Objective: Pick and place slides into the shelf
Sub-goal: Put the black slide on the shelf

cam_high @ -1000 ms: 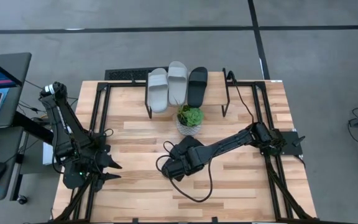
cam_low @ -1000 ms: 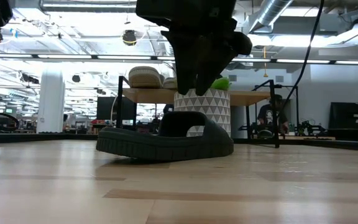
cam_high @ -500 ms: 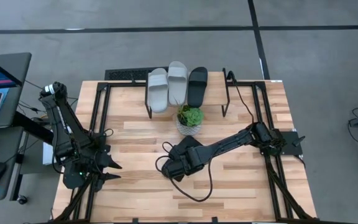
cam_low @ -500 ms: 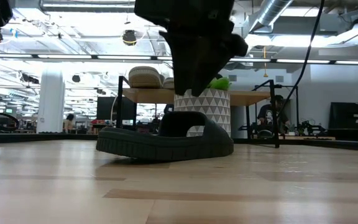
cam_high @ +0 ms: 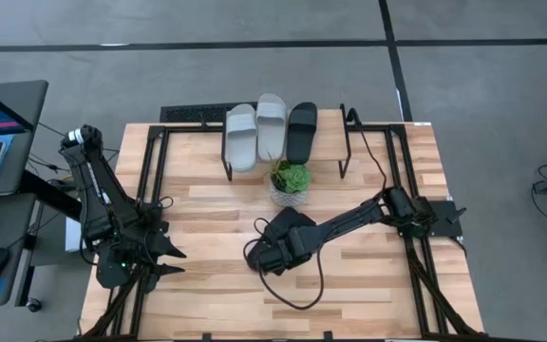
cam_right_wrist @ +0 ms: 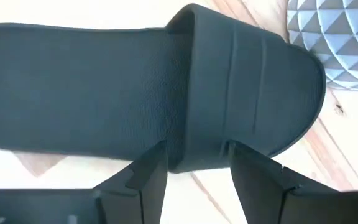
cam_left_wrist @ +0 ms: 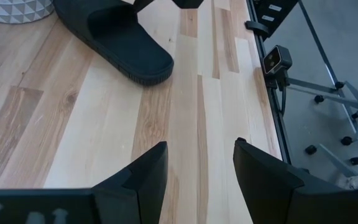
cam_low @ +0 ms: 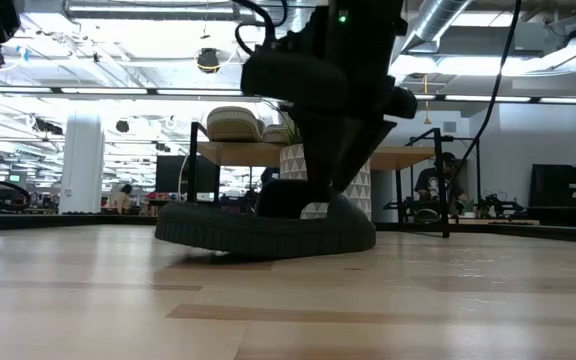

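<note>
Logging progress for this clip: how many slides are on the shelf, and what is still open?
Done: three slides, two light grey slides and one black slide, lie on the shelf.
In hand: the right gripper is low over the strap of the last black slide on the table, jaws astride its edge, not yet lifting.
Left: grasp it and shelve it. The left gripper waits open.

slides on shelf (cam_high: 272,128): two light grey, one black
slide on table (cam_low: 265,226): black
pot (cam_right_wrist: 344,40): white-grey triangle pattern
plant (cam_high: 291,176): green
table (cam_high: 207,294): light wood planks
arms: dark
</note>
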